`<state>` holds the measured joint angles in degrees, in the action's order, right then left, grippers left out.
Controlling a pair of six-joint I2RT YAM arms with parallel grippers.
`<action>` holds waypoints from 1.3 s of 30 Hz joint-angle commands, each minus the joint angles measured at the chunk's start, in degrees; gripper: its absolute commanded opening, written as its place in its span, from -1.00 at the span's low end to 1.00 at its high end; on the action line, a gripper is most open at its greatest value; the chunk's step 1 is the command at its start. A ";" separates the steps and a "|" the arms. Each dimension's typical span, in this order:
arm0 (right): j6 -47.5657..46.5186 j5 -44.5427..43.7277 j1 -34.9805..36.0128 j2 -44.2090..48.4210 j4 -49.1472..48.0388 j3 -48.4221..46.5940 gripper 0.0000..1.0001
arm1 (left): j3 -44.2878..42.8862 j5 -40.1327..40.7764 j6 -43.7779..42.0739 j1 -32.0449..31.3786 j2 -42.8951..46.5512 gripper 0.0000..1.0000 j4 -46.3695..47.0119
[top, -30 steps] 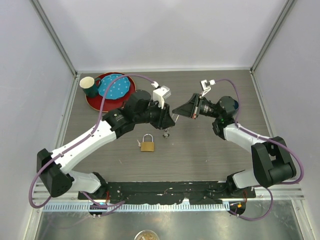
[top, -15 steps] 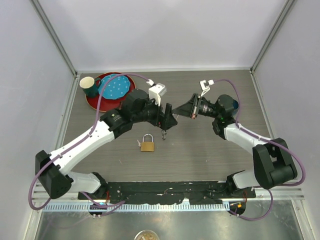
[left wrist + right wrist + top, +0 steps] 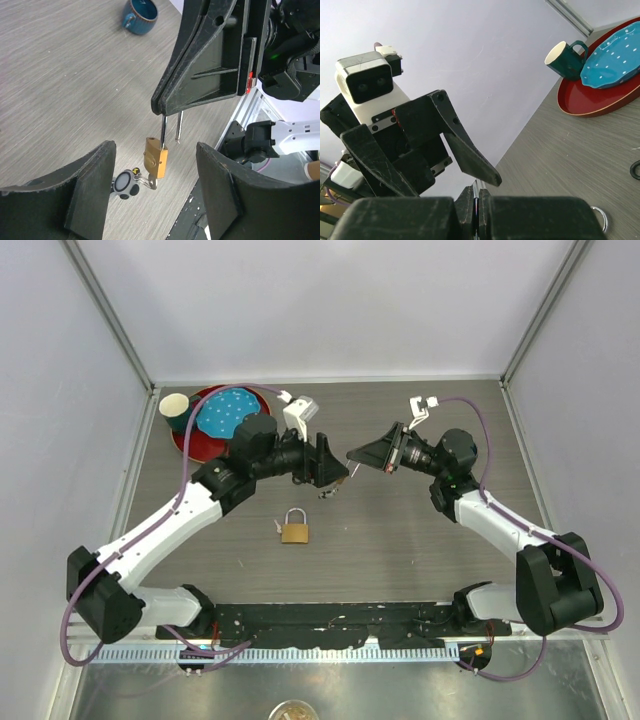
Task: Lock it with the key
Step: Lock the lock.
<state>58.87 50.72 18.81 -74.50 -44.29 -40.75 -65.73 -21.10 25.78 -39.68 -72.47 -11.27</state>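
Back beyond the left fingers (image 3: 325, 458) there's a red tray (image 3: 190, 445) with a teal plate (image 3: 228, 412) and a green mug (image 3: 178, 408). The left fingers are spread, right next to the right fingers (image 3: 372, 450). Those are pressed together, pinching what looks like a small brass padlock (image 3: 163, 129) that dangles from the tips. Another brass padlock (image 3: 294, 529) lies flat on the worktop (image 3: 400, 540), apart from both.
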 commanded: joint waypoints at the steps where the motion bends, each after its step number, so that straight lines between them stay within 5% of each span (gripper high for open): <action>1: 0.63 -1.50 0.35 1.90 -2.64 -2.49 -0.97 | -0.71 -5.52 0.59 0.04 -1.54 0.32 4.32; 9: 1.51 -1.68 0.26 1.02 -3.60 -2.84 -0.97 | 0.43 -5.97 0.59 0.04 -2.33 0.02 3.97; 21: 3.18 -1.59 0.26 0.41 -6.60 -3.28 -0.97 | 0.96 -8.16 1.11 -0.05 -4.61 -0.11 5.37; 27: 3.09 -1.59 0.26 0.14 -6.68 -3.28 -0.97 | 1.31 -8.78 1.64 -0.05 -4.88 -0.63 6.69; 29: 3.18 -1.68 0.18 -0.03 -6.68 -3.19 -0.97 | 1.49 -9.22 1.82 -0.05 -4.70 -0.95 7.05; 33: 2.92 -1.68 0.18 0.06 -7.04 -2.84 -0.97 | 2.36 -9.92 2.61 0.04 -4.00 -1.00 9.07; 35: 2.21 -1.50 0.00 -0.03 -6.95 -2.84 -0.87 | 2.89 -10.10 2.87 0.04 -3.48 -1.00 9.94; 39: 2.12 -1.06 -1.05 0.67 -7.04 -3.37 -0.32 | 3.86 -10.80 3.66 0.22 -2.25 -1.00 11.00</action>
<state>61.67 49.39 18.57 -75.02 -46.78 -41.08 -62.96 -30.35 27.92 -39.72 -77.30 -4.95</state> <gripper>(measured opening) 0.257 0.095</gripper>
